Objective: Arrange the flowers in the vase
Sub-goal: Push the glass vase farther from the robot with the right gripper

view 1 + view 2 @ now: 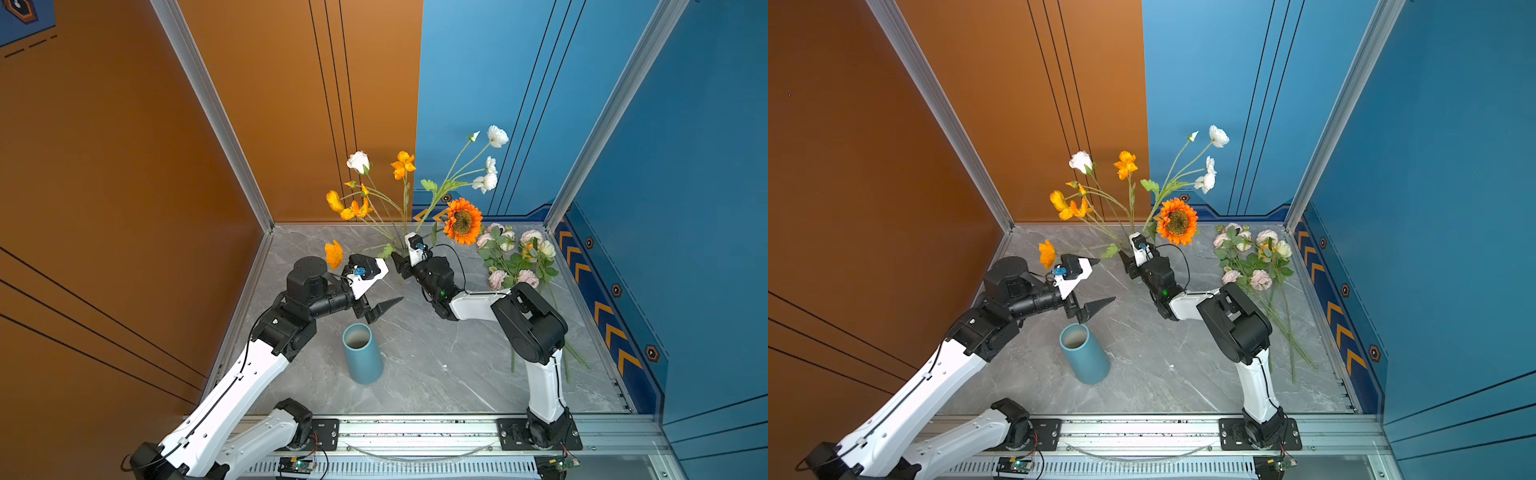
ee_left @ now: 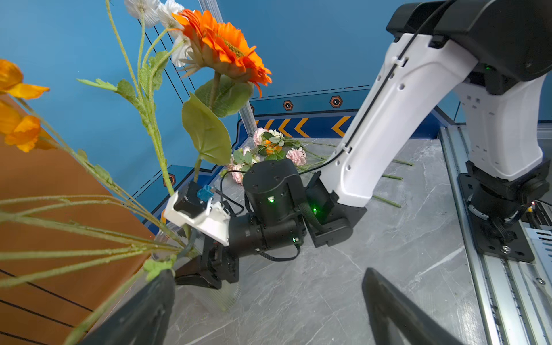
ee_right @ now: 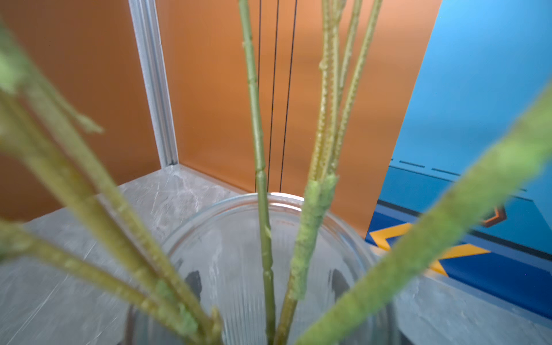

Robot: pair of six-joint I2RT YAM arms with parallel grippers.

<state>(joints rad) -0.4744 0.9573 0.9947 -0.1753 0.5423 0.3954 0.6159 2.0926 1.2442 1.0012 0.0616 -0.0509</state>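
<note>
At the back of the desk (image 1: 436, 365), several flowers (image 1: 461, 220) stand in a glass vase (image 3: 227, 227), seemingly clamped by the right claw (image 1: 398, 259); the left claw (image 1: 1105, 280) gapes empty. Hold it upright, low and steady.

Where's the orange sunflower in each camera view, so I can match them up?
In a top view: sunflower right of centre, by the table's back edge.
In a top view: near centre, same edge.
Left wrist: upper middle, seen side-on.
Right wrist: bloom not shown, only stems.
Shared landmark: pink flowers lying on the table, except in right wrist.
</note>
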